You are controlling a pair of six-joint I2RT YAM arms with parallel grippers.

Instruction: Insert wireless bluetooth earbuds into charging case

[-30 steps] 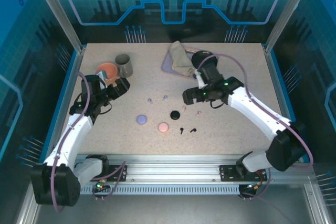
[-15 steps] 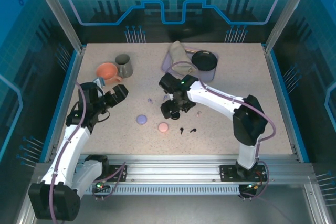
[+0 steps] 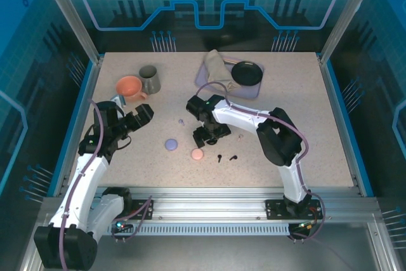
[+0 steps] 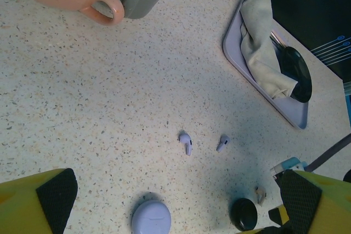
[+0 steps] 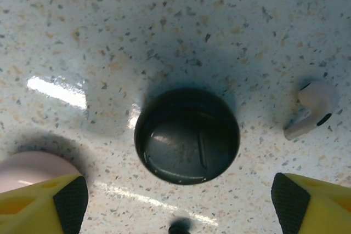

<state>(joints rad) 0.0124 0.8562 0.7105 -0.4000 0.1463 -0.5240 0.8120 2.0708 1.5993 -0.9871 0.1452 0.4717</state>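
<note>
Black round case (image 5: 187, 135) lies untouched inside the wide-open right claw (image 5: 179, 197).

My table (image 3: 317, 118) was pale and speckled, with glare on it; blue walls (image 3: 209, 4) glowed behind metal posts (image 3: 68, 11).

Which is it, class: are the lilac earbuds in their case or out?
Out: both lilac earbuds lie on the table, apart from the lilac case.

Black round case (image 5: 187, 136), lilac earbuds (image 4: 186, 142), speckled beige table (image 4: 82, 108).
</note>
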